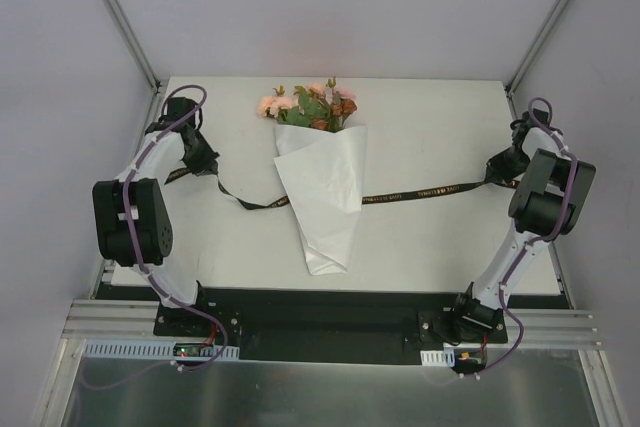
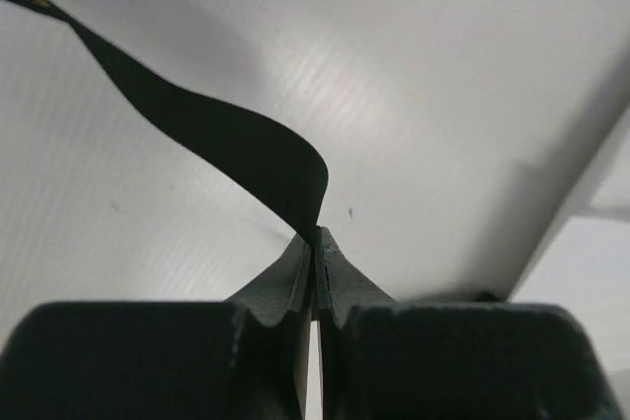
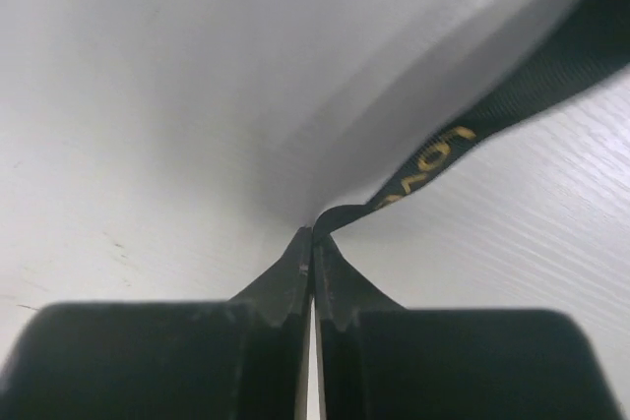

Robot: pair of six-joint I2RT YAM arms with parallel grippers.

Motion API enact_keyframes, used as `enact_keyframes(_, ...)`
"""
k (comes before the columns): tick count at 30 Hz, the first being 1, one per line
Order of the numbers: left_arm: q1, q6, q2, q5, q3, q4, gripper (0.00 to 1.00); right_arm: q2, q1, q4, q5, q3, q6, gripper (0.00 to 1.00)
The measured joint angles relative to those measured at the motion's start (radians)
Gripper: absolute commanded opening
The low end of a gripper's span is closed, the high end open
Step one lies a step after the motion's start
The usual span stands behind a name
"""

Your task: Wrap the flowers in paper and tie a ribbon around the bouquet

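Note:
The bouquet lies mid-table: pink and rust flowers point(image 1: 312, 107) at the far end, a white paper point(image 1: 325, 192) cone around the stems, its tip toward me. A black ribbon point(image 1: 425, 191) with gold lettering runs under the cone from side to side. My left gripper point(image 1: 200, 160) is shut on the ribbon's left end; in the left wrist view the ribbon point(image 2: 231, 140) rises from the closed fingertips point(image 2: 315, 236). My right gripper point(image 1: 497, 169) is shut on the right end, where the lettered ribbon point(image 3: 463, 140) curls out of the closed tips point(image 3: 314, 230).
The white table point(image 1: 430, 127) ends at a black strip point(image 1: 320, 312) by the arm bases. Metal frame posts point(image 1: 125, 17) stand at the far corners. Both arms reach along the table's left and right sides.

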Motion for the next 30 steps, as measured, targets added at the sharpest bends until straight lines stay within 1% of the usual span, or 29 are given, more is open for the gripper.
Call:
enact_keyframes(4, -0.046, 0.014, -0.113, 0.031, -0.055, 0.019, 0.00, -0.039, 0.022, 0.072, -0.006, -0.060, -0.008, 0.01)
enact_keyframes(6, -0.060, 0.017, -0.153, 0.053, -0.090, 0.027, 0.00, -0.093, 0.045, 0.100, 0.000, -0.119, -0.011, 0.01)
enact_keyframes(8, -0.068, 0.018, -0.194, 0.071, -0.138, 0.029, 0.00, -0.183, 0.081, 0.116, 0.005, -0.189, -0.011, 0.01)
enact_keyframes(12, -0.075, 0.018, -0.252, 0.097, -0.206, 0.031, 0.00, -0.380, 0.179, 0.156, 0.035, -0.291, -0.013, 0.01)
enact_keyframes(14, -0.088, 0.014, -0.287, 0.101, -0.241, 0.037, 0.00, -0.478, 0.248, 0.190, 0.043, -0.337, -0.014, 0.01)
enact_keyframes(19, -0.128, 0.007, -0.343, 0.125, -0.296, 0.056, 0.00, -0.617, 0.398, 0.230, 0.056, -0.412, -0.033, 0.01)
enact_keyframes(23, -0.146, 0.006, -0.379, 0.151, -0.328, 0.067, 0.00, -0.692, 0.570, 0.308, 0.036, -0.462, -0.088, 0.01)
enact_keyframes(26, -0.146, -0.002, -0.431, 0.158, -0.362, 0.077, 0.00, -0.737, 0.774, 0.396, -0.016, -0.469, -0.134, 0.01)
enact_keyframes(28, -0.146, -0.010, -0.478, 0.158, -0.387, 0.085, 0.00, -0.734, 0.895, 0.461, -0.082, -0.450, -0.143, 0.01)
enact_keyframes(30, -0.146, -0.015, -0.518, 0.158, -0.406, 0.090, 0.00, -0.688, 0.982, 0.523, -0.153, -0.403, -0.140, 0.01)
